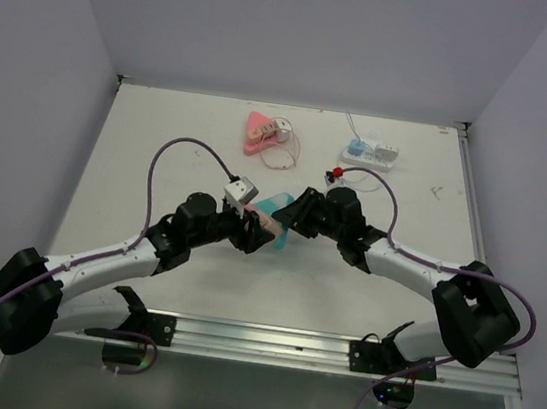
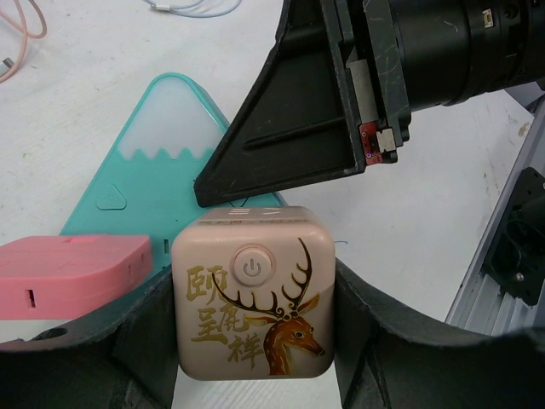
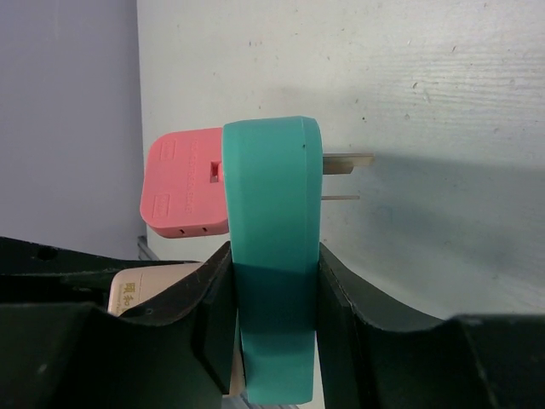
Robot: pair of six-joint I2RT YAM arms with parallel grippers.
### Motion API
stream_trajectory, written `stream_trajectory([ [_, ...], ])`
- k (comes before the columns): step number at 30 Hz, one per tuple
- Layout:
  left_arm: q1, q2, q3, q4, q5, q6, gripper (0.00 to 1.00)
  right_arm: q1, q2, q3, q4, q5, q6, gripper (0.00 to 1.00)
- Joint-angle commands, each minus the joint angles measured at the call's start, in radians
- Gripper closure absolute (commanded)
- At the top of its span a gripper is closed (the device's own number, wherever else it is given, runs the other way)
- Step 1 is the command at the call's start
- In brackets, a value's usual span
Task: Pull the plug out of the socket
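Note:
A teal mountain-shaped socket [image 1: 278,208] is held in mid-table, a little above the surface. My right gripper [image 3: 274,324] is shut on its flat faces; the socket [image 3: 272,239] stands edge-on between the fingers, its metal prongs [image 3: 345,159] sticking out right. A pink plug [image 3: 183,183] sits in its left face. My left gripper [image 2: 253,315] is shut on a beige cube plug [image 2: 253,302] with a gold deer and a power button. The cube's far end rests against the teal socket [image 2: 170,162], beside the pink plug [image 2: 72,273]. The joint between cube and socket is hidden.
A pink triangular socket [image 1: 258,132] with a white plug and thin cable lies at the back. A white power strip [image 1: 369,155] with a blue plug lies back right. A small red object [image 1: 336,174] sits behind my right wrist. White walls enclose the table.

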Motion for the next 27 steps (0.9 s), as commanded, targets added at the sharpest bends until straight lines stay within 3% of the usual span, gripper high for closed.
stream_trajectory([
  [1,-0.013,-0.023,0.009,0.159,-0.014,-0.002,1.0,0.017,0.002,-0.006,0.044,0.01,-0.015,0.85],
  [3,-0.011,-0.032,0.008,0.144,-0.021,-0.003,1.0,0.017,0.0,-0.011,0.012,0.045,-0.054,1.0],
  [13,-0.011,-0.115,0.005,0.11,-0.04,-0.039,1.0,0.014,-0.054,-0.045,-0.114,0.21,-0.199,1.0],
  [20,-0.013,-0.147,0.089,-0.04,-0.043,-0.043,1.0,0.011,-0.112,-0.068,-0.189,0.389,-0.264,1.0],
  [27,-0.011,-0.183,0.14,-0.151,-0.072,-0.03,1.0,-0.023,-0.147,-0.083,-0.212,0.441,-0.308,1.0],
])
